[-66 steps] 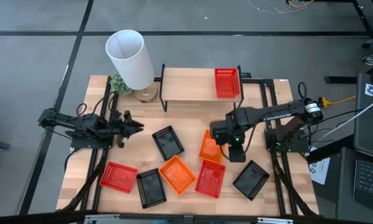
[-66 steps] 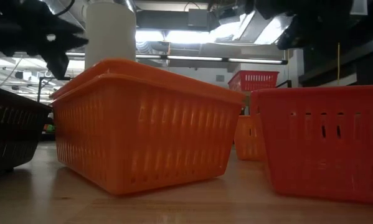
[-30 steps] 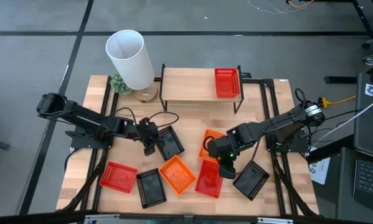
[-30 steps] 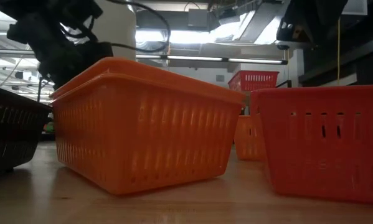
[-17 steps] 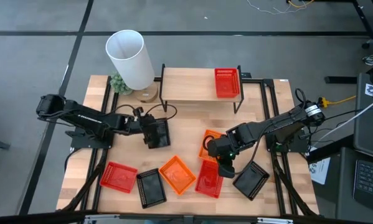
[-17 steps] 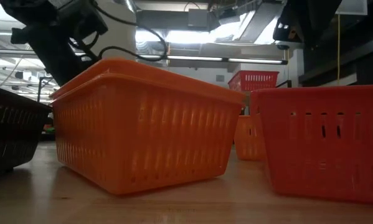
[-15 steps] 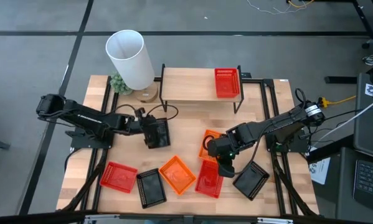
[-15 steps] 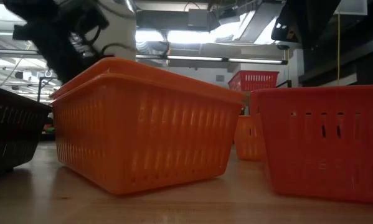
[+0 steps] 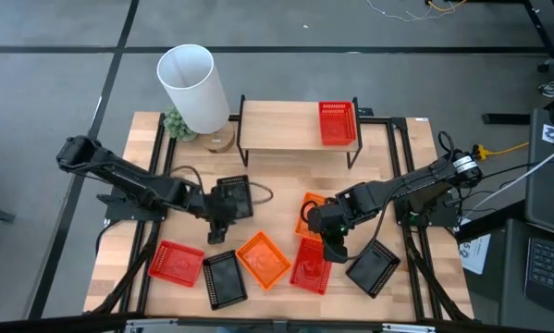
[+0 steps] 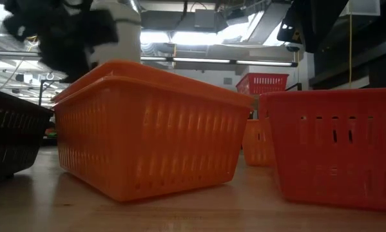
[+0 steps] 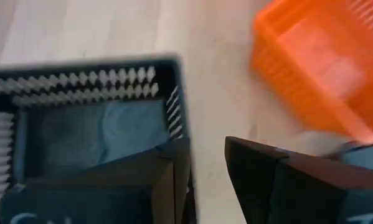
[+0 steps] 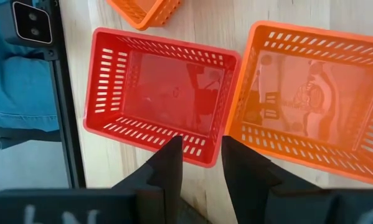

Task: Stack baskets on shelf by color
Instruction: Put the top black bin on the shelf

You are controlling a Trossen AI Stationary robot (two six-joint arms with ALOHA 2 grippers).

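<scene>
Near the middle of the wooden table [image 9: 281, 190], the left gripper [image 9: 223, 215] reaches for a black basket [image 9: 234, 197], one finger [image 11: 167, 180] inside its wall and the other outside, jaws part open. Just right of centre, the right gripper [image 9: 330, 242] hangs over a red basket [image 9: 311, 265] that lies touching an orange basket [image 9: 311, 215]; its jaws stand apart, one finger [image 12: 167, 165] over the red basket's rim and the other just beyond that rim's corner, and whether they touch the rim I cannot tell. Along the table's front lie another red basket [image 9: 176, 263], a second black basket [image 9: 223, 278], a stack of orange baskets [image 9: 262, 259] and a third black basket [image 9: 372, 266]. At the back, the shelf [image 9: 281, 125] carries a red basket [image 9: 337, 123] at its right end. Beside the shelf's left end stands a white cylinder [image 9: 192, 87].
</scene>
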